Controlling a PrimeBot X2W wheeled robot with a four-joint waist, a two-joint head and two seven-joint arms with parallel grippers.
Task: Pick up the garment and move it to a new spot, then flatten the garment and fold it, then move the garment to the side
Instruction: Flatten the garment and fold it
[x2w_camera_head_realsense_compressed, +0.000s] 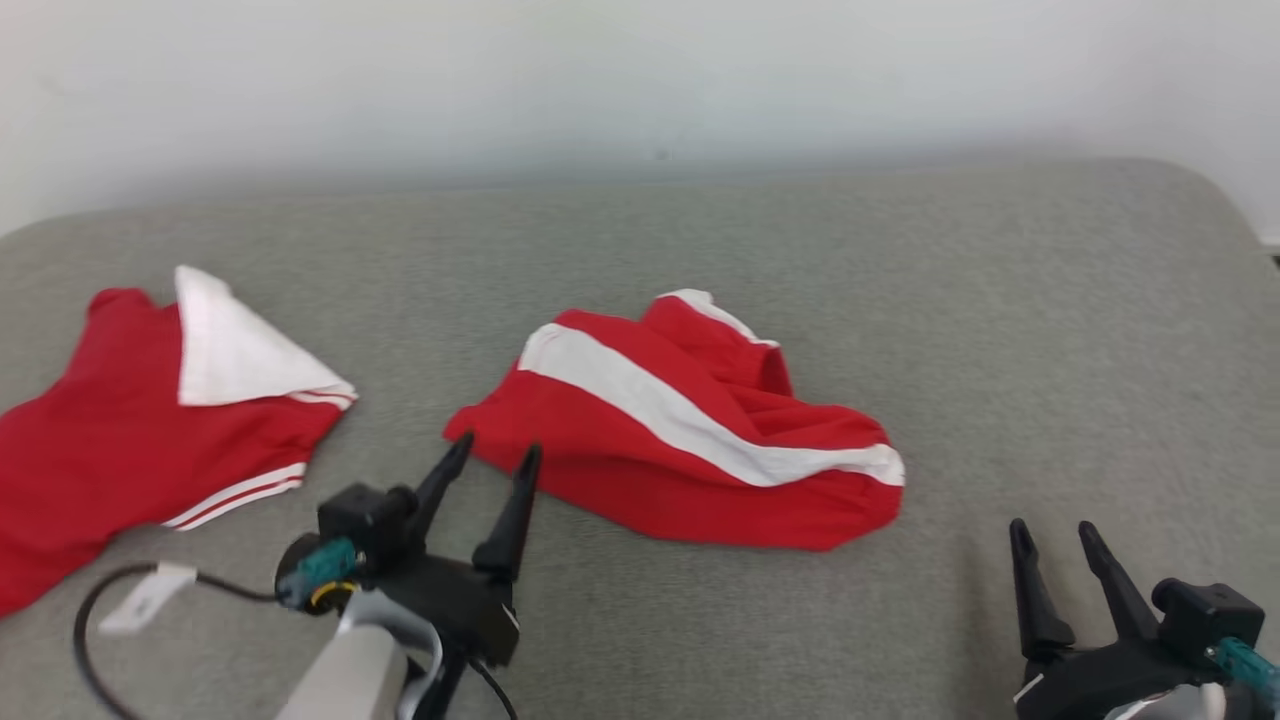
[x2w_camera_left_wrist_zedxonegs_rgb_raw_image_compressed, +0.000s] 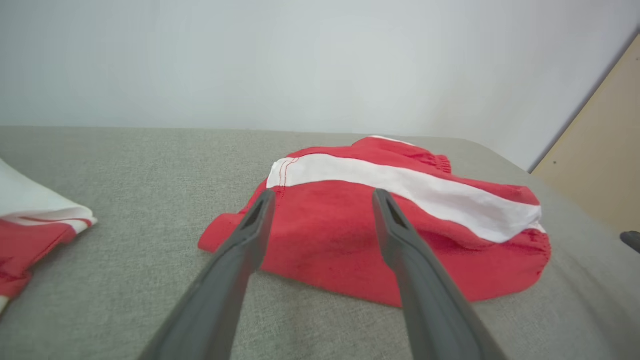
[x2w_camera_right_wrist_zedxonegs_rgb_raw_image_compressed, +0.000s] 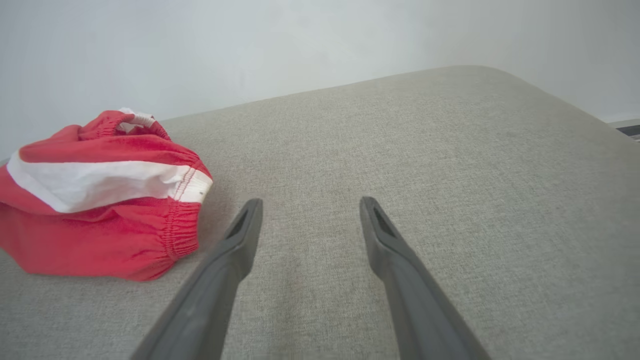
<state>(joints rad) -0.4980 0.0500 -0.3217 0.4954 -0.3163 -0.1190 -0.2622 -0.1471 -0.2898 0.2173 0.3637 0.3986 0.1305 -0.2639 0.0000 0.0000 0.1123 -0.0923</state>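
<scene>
The left pincer (x2w_camera_head_realsense_compressed: 497, 448) sits near left, fingers spread wide, pointing far. The right pincer (x2w_camera_head_realsense_compressed: 1053, 528) sits near right, likewise spread.

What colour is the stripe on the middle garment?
White. The stripe crosses the red garment; left wrist view shows it best.

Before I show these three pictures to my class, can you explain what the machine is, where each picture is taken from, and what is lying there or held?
It is a two-armed robot. The wide picture comes from its head camera; the other two look along each arm's two dark fingers. On the grey padded surface lie crumpled red shorts with a white stripe, and a red-and-white garment further left. The left gripper and right gripper are open, holding nothing.
</scene>
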